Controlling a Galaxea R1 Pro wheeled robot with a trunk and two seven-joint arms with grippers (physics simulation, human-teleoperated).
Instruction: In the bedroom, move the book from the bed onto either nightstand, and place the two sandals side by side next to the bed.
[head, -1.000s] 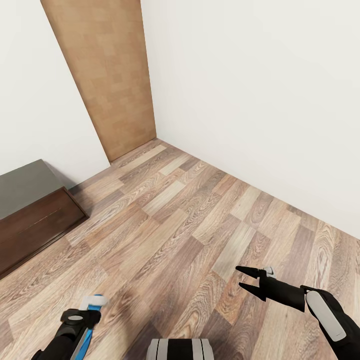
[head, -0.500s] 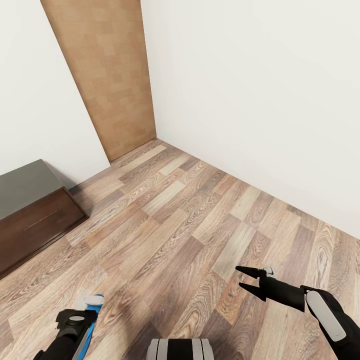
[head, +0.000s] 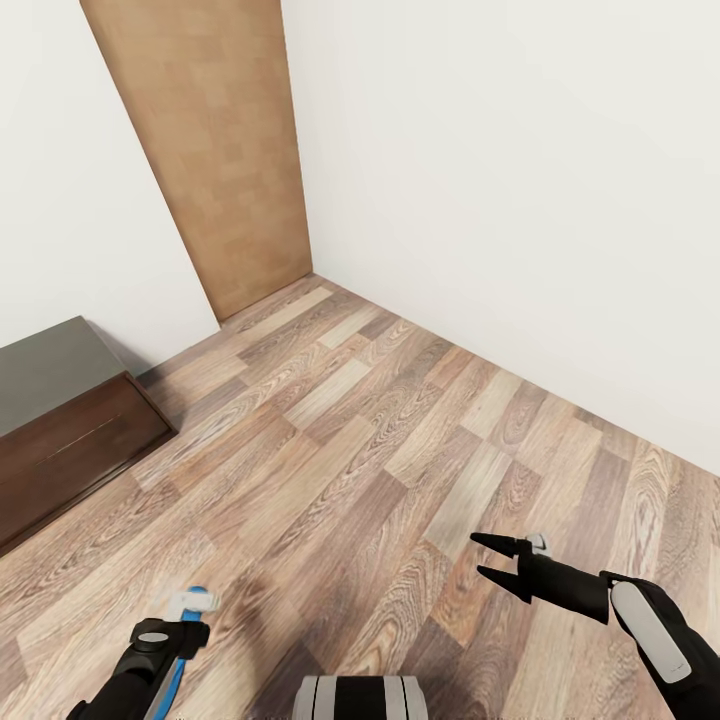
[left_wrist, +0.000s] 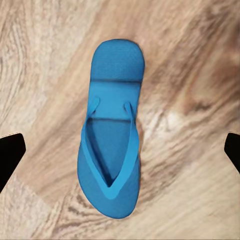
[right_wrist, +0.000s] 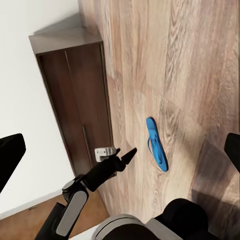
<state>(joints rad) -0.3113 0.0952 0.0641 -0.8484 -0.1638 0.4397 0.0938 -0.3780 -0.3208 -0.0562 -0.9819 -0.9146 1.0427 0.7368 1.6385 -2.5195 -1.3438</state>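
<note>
**Left tool poised over one blue sandal on the plank floor**

The sandal (left_wrist: 114, 132) lies flat on the floor (head: 400, 430), sole down, its thong strap forming a narrow V toward the toe; the left wrist view looks straight down on it, with the two dark fingertips (left_wrist: 10, 155) standing wide apart on either side and holding nothing. From where I stand, the left tool (head: 165, 640) hangs low beside the robot's base with a strip of blue showing just under it. The right tool (head: 500, 558) hovers above bare planks, its pointed fingers parted a little and empty.

To do the pick well, I judge the left tool should come straight down centred on the narrow waist of the sole and close across its width; the sole looks thin and flexible, so a grip near the middle should keep it from drooping, and the fingertips need to get right to the planks.

The sandal's surface looks finely textured and matte; the floor is grained wood in mixed browns. A dark brown cabinet (head: 70, 440) with a greyish top sits against the white wall (head: 520, 200), beside a tan wood panel (head: 220, 150).
</note>
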